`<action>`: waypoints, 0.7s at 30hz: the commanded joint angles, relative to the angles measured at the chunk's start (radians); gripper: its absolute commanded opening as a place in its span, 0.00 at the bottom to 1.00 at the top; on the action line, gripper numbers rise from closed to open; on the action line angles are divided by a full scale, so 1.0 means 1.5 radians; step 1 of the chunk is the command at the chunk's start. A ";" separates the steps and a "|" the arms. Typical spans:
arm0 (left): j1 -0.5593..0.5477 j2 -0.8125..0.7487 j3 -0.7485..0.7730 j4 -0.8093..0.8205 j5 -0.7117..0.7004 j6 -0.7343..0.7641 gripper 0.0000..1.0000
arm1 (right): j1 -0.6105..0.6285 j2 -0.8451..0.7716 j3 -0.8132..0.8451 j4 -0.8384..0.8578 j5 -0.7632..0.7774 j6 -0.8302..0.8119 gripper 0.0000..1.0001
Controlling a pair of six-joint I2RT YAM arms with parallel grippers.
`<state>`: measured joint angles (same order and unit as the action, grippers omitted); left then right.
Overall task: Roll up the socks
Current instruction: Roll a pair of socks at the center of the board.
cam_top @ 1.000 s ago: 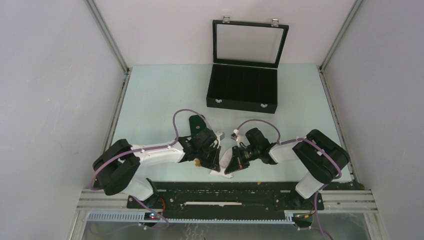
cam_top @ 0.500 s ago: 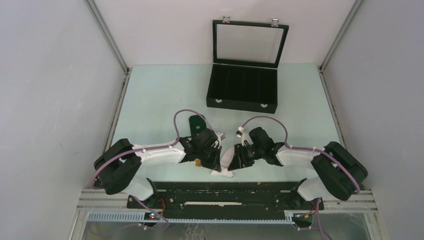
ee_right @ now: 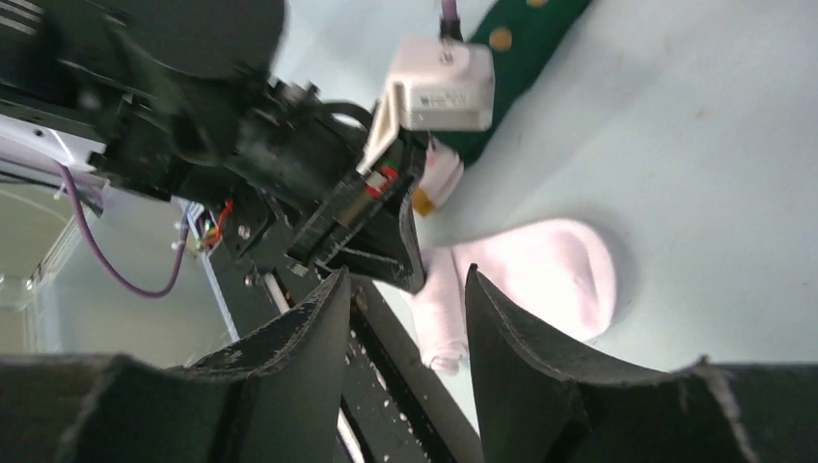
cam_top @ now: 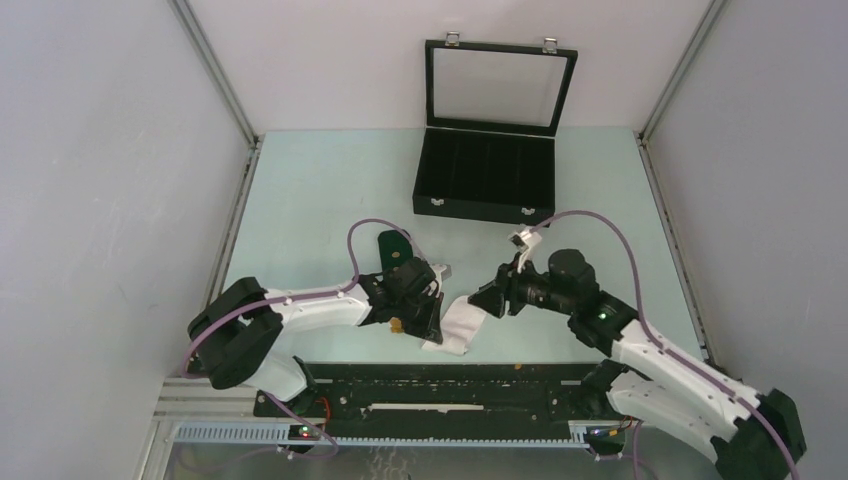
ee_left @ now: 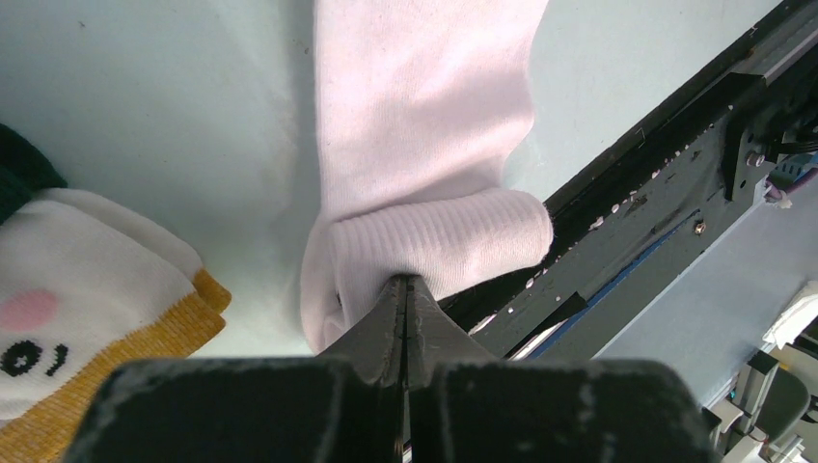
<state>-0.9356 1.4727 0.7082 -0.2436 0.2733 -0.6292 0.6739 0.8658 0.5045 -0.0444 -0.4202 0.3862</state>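
While clenched at its seemingly folded end by the left gripper (ee_left: 405, 282), white sock (ee_left: 424, 116) lengthwise toward released right gripper (ee_right: 405, 275).

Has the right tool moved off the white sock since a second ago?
Yes. The right tool has backed off rightward and slightly toward the black case, jaws open and clear of the white sock.

We see the plain sock (cam_top: 462, 325) on the tabletop (cam_top: 320, 200) just behind the front rail (cam_top: 450, 375), between left hand (cam_top: 425, 328) and right hand (cam_top: 487, 300); the dotted sock (cam_top: 393, 243) lies to its left, the case (cam_top: 487, 180) well behind.
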 commanded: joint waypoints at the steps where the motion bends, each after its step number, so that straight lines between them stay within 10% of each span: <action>1: -0.009 0.020 -0.010 0.011 -0.040 0.005 0.00 | -0.011 -0.089 0.024 0.018 0.058 -0.018 0.57; 4: -0.009 0.018 -0.010 0.010 -0.041 0.008 0.00 | -0.018 -0.135 0.023 0.036 0.037 0.004 0.69; 10: -0.009 0.016 -0.007 0.011 -0.037 0.014 0.00 | 0.002 -0.104 0.022 0.046 -0.013 -0.067 0.63; 14: -0.009 0.015 -0.010 0.012 -0.038 0.015 0.00 | 0.147 -0.116 -0.008 0.014 0.095 -0.231 0.78; 21: -0.009 0.021 -0.011 0.019 -0.034 0.014 0.00 | 0.326 -0.101 -0.100 0.093 0.255 -0.428 0.76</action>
<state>-0.9367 1.4727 0.7082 -0.2401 0.2733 -0.6285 1.0855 0.6731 0.3740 0.0422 -0.2054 -0.0303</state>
